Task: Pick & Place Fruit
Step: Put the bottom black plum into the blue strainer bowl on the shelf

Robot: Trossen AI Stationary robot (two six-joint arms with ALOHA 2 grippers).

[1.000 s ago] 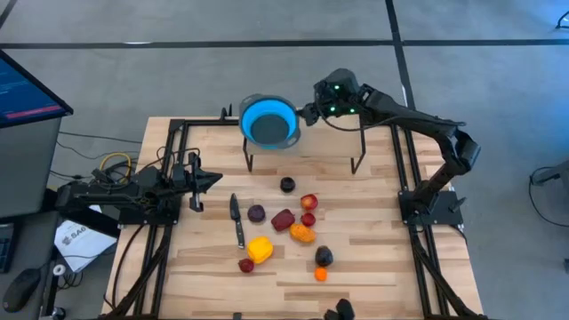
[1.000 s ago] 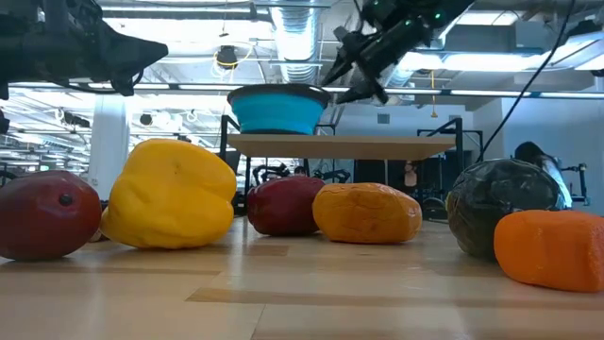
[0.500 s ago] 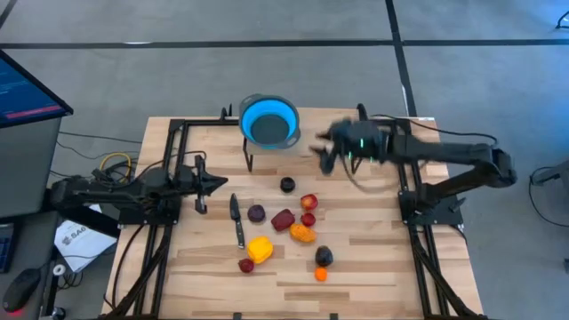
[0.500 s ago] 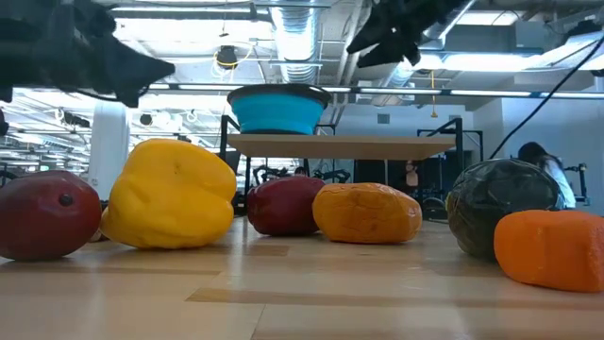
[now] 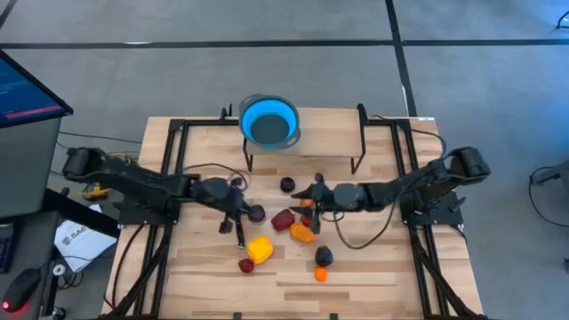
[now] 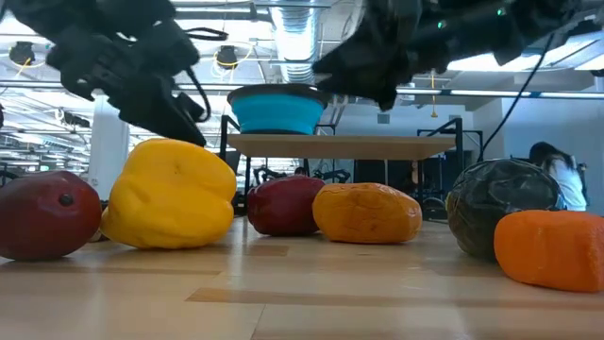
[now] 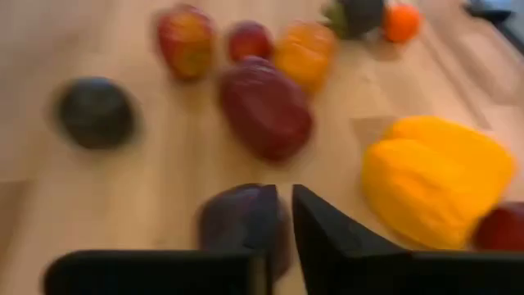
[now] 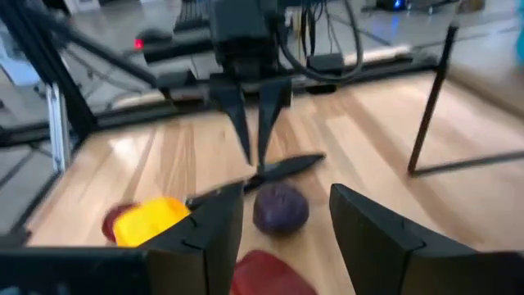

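Note:
Several small toy fruits lie mid-table: a purple one (image 5: 256, 213), dark red (image 5: 283, 220), red (image 5: 308, 203), orange (image 5: 302, 234), the larger yellow (image 5: 260, 250), black (image 5: 287, 185). My left gripper (image 5: 244, 208) is shut, fingers pointing down, low beside the purple fruit (image 7: 241, 225) and just over the knife (image 8: 274, 170). My right gripper (image 5: 300, 194) is open and hangs well above the red fruits. It faces the purple fruit (image 8: 281, 206), with the dark red fruit (image 8: 270, 274) below its fingers. The blue bowl (image 5: 269, 122) stands on a raised shelf.
A slim black-handled knife (image 5: 236, 220) lies left of the fruit. The shelf's thin black legs (image 5: 358, 164) stand at the far side. Black frame rails (image 5: 169, 169) run along both table sides. Bare wood (image 5: 373, 258) shows at the near right. A person (image 6: 552, 179) sits in the room behind.
My left gripper swung from the table's left edge toward the middle and came down beside the purple fruit. My right gripper left the blue bowl at the far edge, moved toward the near edge and came down to well above the red fruits. The fruits kept their places.

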